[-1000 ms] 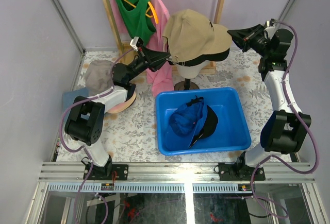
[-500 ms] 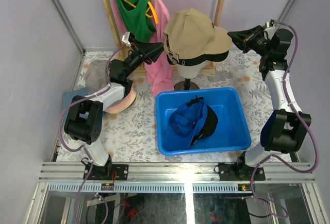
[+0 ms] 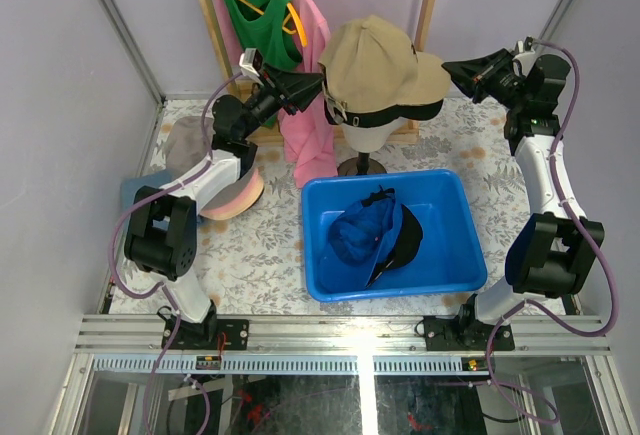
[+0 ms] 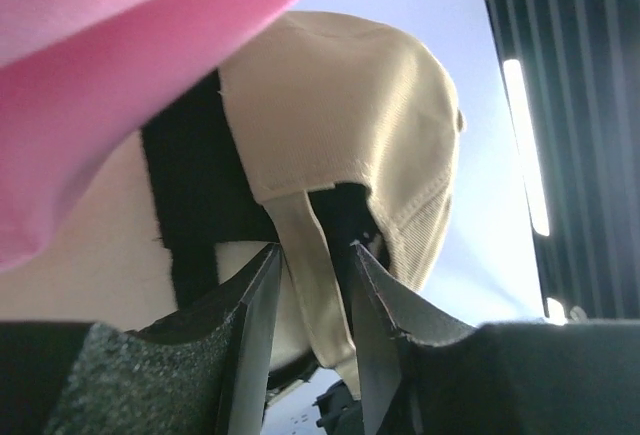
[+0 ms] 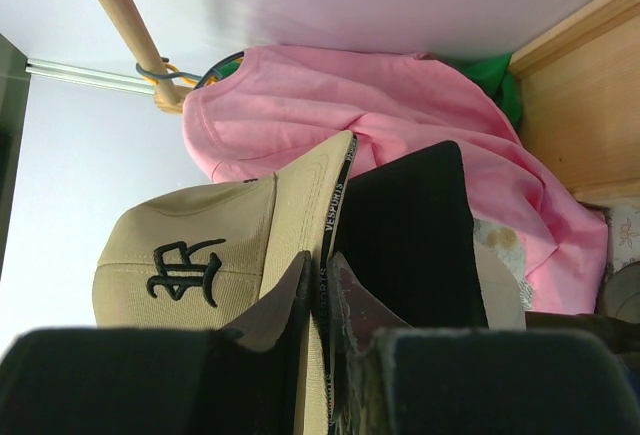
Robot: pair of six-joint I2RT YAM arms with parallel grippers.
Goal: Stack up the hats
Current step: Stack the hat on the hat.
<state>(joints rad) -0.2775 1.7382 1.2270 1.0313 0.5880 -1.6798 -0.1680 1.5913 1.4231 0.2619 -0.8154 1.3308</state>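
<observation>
A khaki baseball cap (image 3: 375,60) sits on the cream mannequin head (image 3: 365,137), on top of a black cap (image 3: 425,108). My right gripper (image 3: 448,65) is shut on the khaki cap's brim; in the right wrist view the brim edge is pinched between the jaws of the gripper (image 5: 320,255). My left gripper (image 3: 318,83) is at the back of the cap. Its jaws of the left gripper (image 4: 315,247) stand apart, with the khaki back strap (image 4: 315,275) hanging loose between them. A blue cap (image 3: 355,235) and a black cap (image 3: 405,240) lie in the blue bin (image 3: 385,177).
A grey bucket hat (image 3: 185,145) and a pink hat (image 3: 240,197) lie on the table at the left, behind my left arm. A pink shirt (image 3: 310,125) and a green shirt (image 3: 260,20) hang on the wooden rack (image 3: 215,25), right beside my left gripper.
My left gripper has risen along the back of the khaki cap and its jaws have parted off the strap. The right gripper has kept its hold on the brim.
</observation>
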